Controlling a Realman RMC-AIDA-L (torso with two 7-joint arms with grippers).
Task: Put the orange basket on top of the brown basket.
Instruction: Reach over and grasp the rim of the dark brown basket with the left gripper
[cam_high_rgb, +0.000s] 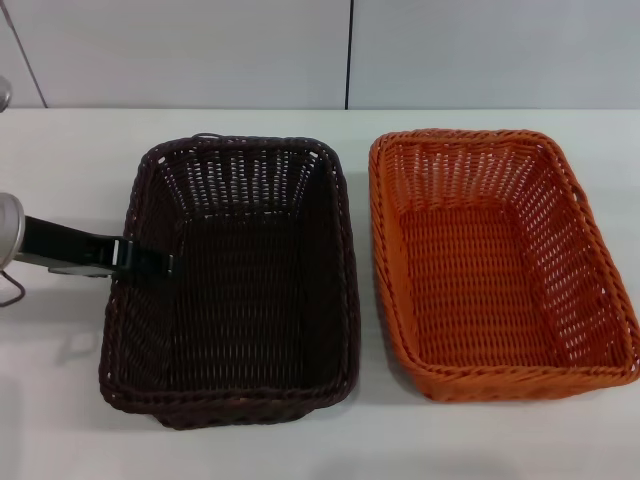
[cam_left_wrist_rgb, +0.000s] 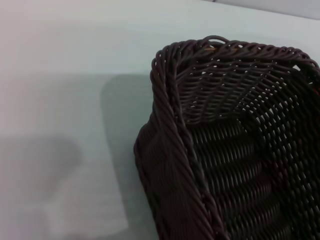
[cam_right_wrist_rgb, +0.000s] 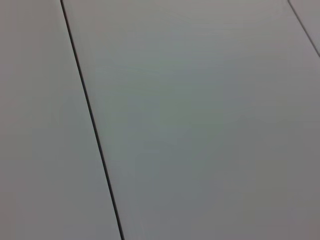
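The brown basket (cam_high_rgb: 235, 290) sits on the white table, left of centre in the head view. The orange basket (cam_high_rgb: 480, 270) stands beside it on the right, upright and empty, with a narrow gap between the two. My left gripper (cam_high_rgb: 150, 262) comes in from the left and sits at the brown basket's left rim, its black tip crossing the rim. The left wrist view shows a corner of the brown basket (cam_left_wrist_rgb: 220, 150) and its braided rim from close up. My right gripper is out of view.
Both baskets rest on a white table (cam_high_rgb: 60, 400) with a pale wall (cam_high_rgb: 200, 50) behind it. The right wrist view holds only a plain white panelled surface (cam_right_wrist_rgb: 200, 125) with dark seams.
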